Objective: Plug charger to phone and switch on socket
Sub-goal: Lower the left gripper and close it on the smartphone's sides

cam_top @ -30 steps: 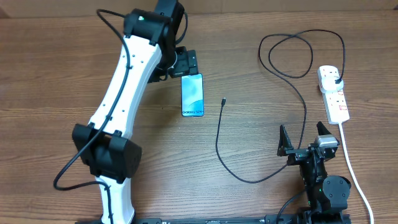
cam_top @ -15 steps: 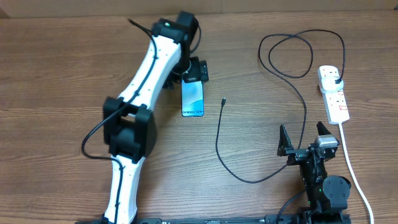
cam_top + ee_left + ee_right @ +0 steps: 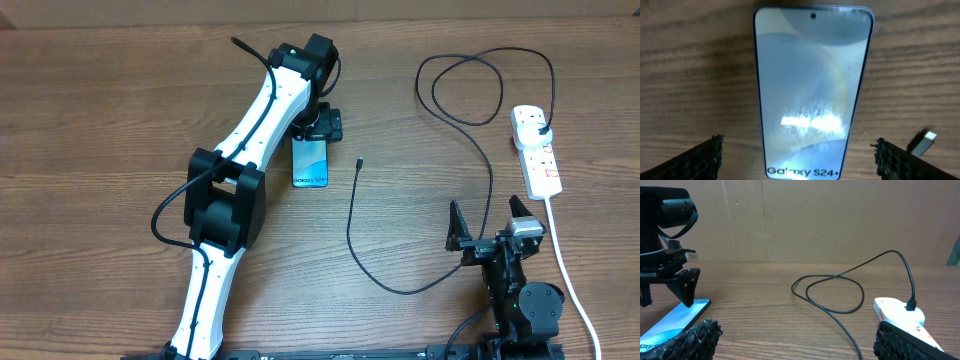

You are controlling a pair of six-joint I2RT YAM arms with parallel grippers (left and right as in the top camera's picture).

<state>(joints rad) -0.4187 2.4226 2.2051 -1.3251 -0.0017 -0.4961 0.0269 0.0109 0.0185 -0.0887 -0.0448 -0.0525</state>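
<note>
The phone (image 3: 310,163) lies flat on the table, screen up, its "Galaxy S24+" text at the near end. It fills the left wrist view (image 3: 810,90). My left gripper (image 3: 318,125) hangs just above the phone's far end, open and empty, its fingers (image 3: 799,155) spread wider than the phone. The charger cable (image 3: 352,225) lies loose, its connector tip (image 3: 358,162) just right of the phone and also in the left wrist view (image 3: 922,141). Its black plug (image 3: 540,125) sits in the white socket strip (image 3: 538,158). My right gripper (image 3: 495,225) is open and empty, raised near the front edge.
The cable makes a loop (image 3: 470,90) at the back right, also in the right wrist view (image 3: 835,287). The strip's thick white cord (image 3: 565,270) runs toward the front edge beside the right arm. The strip (image 3: 900,312) lies just ahead of my right finger.
My left arm has swung right and toward the phone, bringing the open gripper from the phone's far left to above its far end. The right arm, cable and phone have not moved.
</note>
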